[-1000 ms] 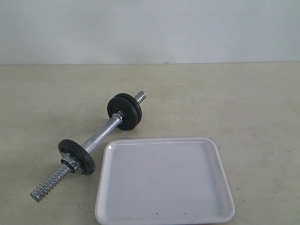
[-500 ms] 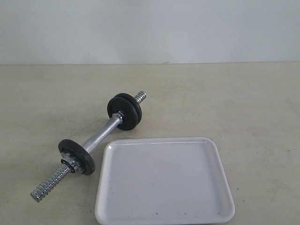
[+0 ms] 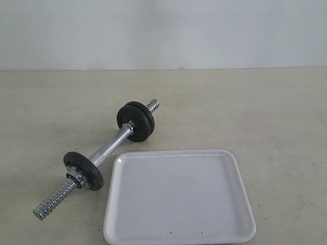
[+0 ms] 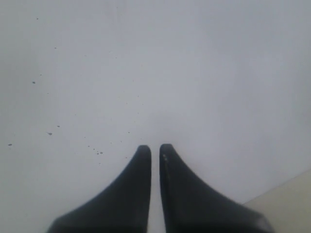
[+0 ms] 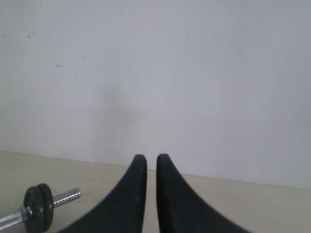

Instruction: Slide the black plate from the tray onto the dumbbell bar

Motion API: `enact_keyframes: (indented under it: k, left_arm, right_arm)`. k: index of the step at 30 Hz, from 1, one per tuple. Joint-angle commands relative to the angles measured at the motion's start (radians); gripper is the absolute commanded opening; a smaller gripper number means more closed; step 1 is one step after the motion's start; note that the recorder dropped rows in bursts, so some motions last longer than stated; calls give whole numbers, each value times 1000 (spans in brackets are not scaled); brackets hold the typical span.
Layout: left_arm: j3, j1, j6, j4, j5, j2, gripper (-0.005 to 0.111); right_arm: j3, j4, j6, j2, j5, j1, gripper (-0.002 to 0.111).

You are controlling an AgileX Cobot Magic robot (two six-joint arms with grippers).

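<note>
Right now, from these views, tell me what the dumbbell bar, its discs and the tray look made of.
Dumbbell bar: chromed steel by the look, with bright mirror glints on the knurled middle and threaded ends.
Black discs: dull matte black, probably painted cast iron; not certain.
Tray: glossy white with a soft sheen along the rim; ceramic or hard plastic, cannot tell which.

Reads as a bare lab-style test station: flat beige counter (image 3: 265,112), faintly scuffed and speckled, set against a blank white wall (image 3: 163,30), carrying a chrome dumbbell bar (image 3: 110,147) and a clean white tray (image 3: 179,151) laid just beside each other, under flat even light.
</note>
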Motion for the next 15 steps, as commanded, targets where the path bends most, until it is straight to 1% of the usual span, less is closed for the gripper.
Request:
enact_keyframes:
  k: [1, 3, 5, 15]
  left_arm:
    - [5, 4, -9, -13, -12, -7, 5]
    - [5, 4, -9, -13, -12, -7, 5]
    - [5, 4, -9, -13, -12, -7, 5]
    - [5, 4, -9, -13, -12, -7, 5]
  right_arm:
    - [7, -5, 8, -8, 27, -125, 5]
    - [7, -5, 8, -8, 36, -176, 5]
    - [7, -5, 8, -8, 36, -203, 5]
    - [-8, -9, -4, -8, 51, -212, 5]
